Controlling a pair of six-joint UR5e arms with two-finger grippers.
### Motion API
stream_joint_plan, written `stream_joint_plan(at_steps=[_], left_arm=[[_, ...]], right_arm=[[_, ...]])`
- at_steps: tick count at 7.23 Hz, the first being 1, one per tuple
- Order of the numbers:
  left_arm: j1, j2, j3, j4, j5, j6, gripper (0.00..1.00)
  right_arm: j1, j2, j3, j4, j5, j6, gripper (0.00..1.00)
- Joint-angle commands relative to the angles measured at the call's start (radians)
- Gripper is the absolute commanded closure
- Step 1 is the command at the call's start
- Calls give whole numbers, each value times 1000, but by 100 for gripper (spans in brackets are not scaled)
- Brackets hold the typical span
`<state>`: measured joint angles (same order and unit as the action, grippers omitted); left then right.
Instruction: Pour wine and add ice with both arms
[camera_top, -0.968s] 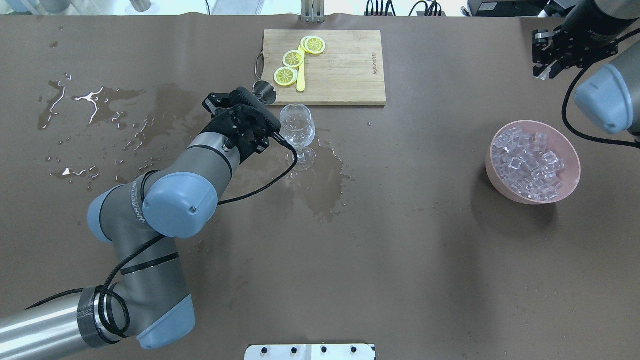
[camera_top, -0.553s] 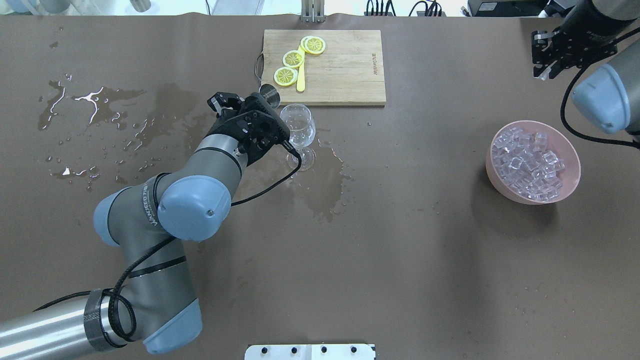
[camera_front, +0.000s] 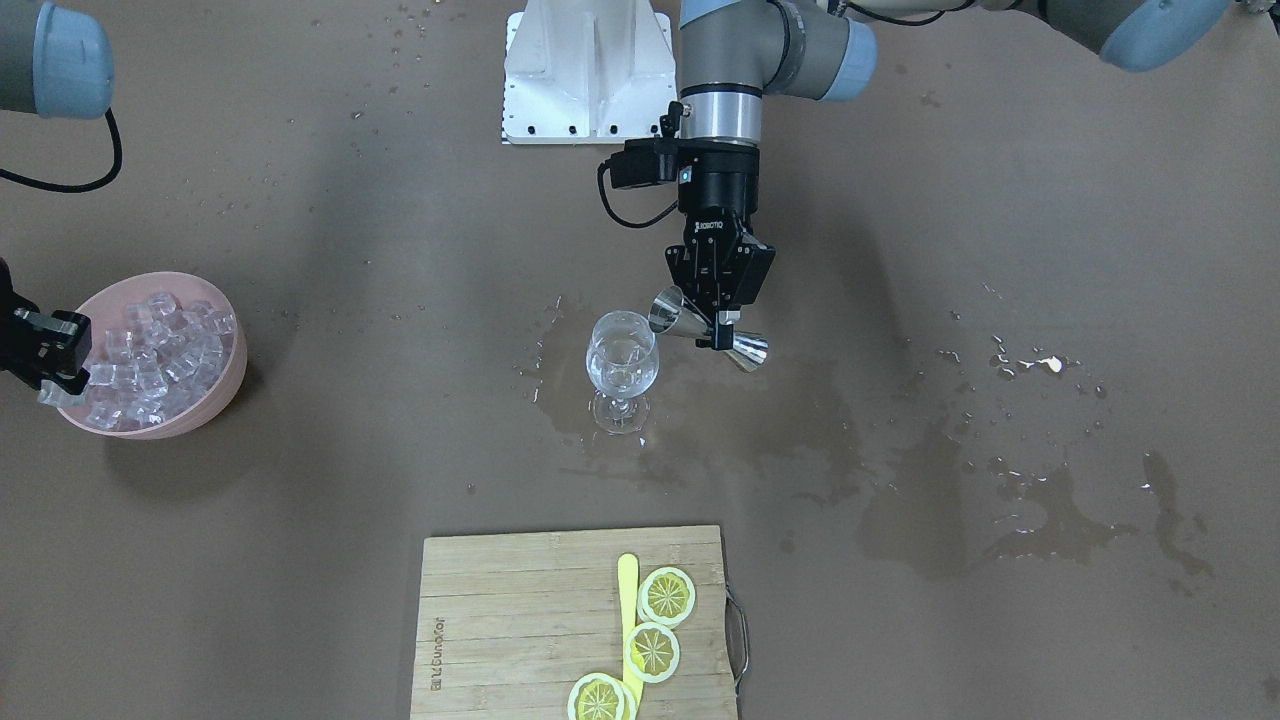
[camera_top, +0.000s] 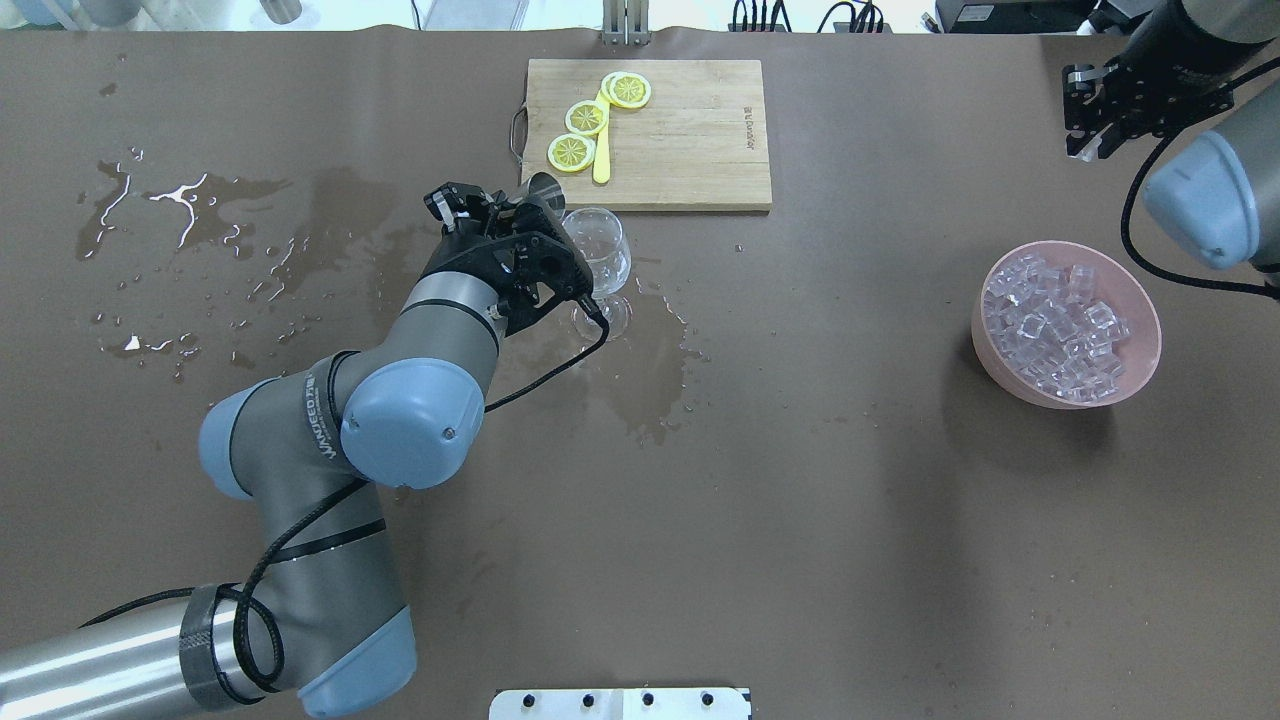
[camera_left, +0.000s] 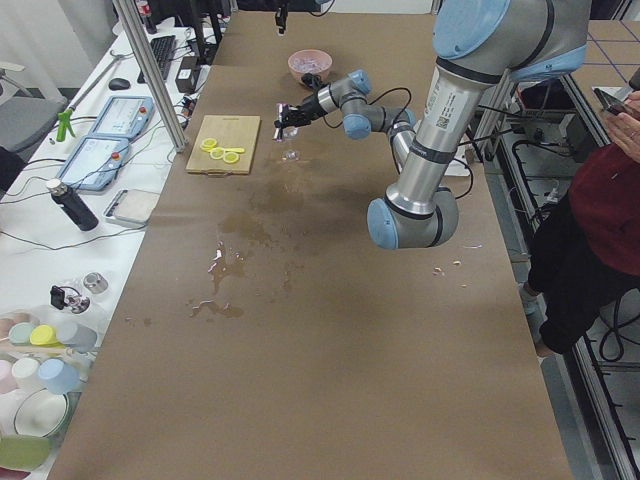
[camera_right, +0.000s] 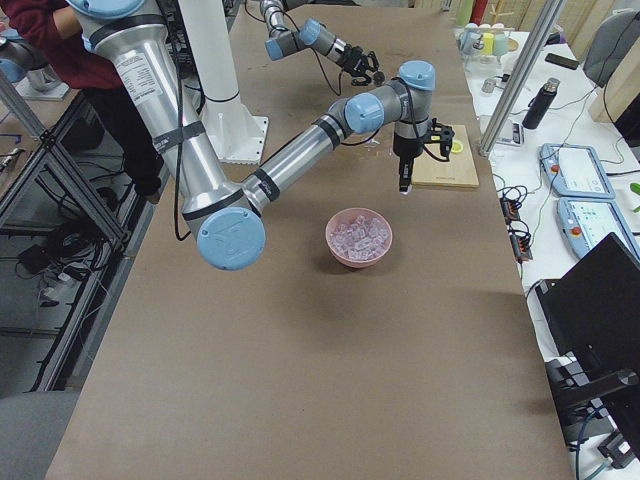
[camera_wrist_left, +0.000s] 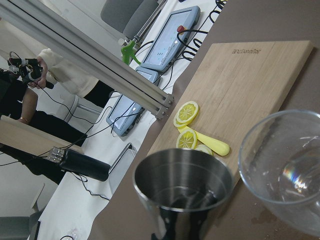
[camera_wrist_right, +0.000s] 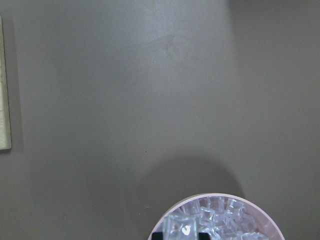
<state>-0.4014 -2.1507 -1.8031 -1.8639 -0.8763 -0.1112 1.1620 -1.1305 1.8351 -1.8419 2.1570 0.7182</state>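
"Watching the left tool (camera_front: 712, 322): it's clamped on the jigger (camera_front: 750, 350) at the waist, mouth tipped right at the wine glass (camera_front: 622, 365) rim. Any sideways drift, I'd guess, sends wine (camera_front: 620, 380) onto the counter (camera_front: 900, 200), which is wet around the foot."

"How does the wine look?"

"Water-clear, low in the glass, hardly visible. The right tool (camera_wrist_right: 180, 234) looks pinched on one ice cube (camera_wrist_right: 183, 226), raised near the pink bowl (camera_front: 236, 372), well apart from the glass."
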Motion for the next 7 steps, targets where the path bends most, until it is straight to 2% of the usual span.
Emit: stream_joint_plan(at_steps=[1, 4, 7], left_arm=[[30, -17, 2, 23, 48, 47, 100], [33, -27, -1, 63, 85, 128, 100], [33, -44, 1, 80, 97, 218, 100]], right_arm=[[-4, 1, -2, 1, 1, 0, 80], [-11, 5, -3, 1, -11, 1, 80], [-21, 58, -31, -5, -17, 3, 80]])
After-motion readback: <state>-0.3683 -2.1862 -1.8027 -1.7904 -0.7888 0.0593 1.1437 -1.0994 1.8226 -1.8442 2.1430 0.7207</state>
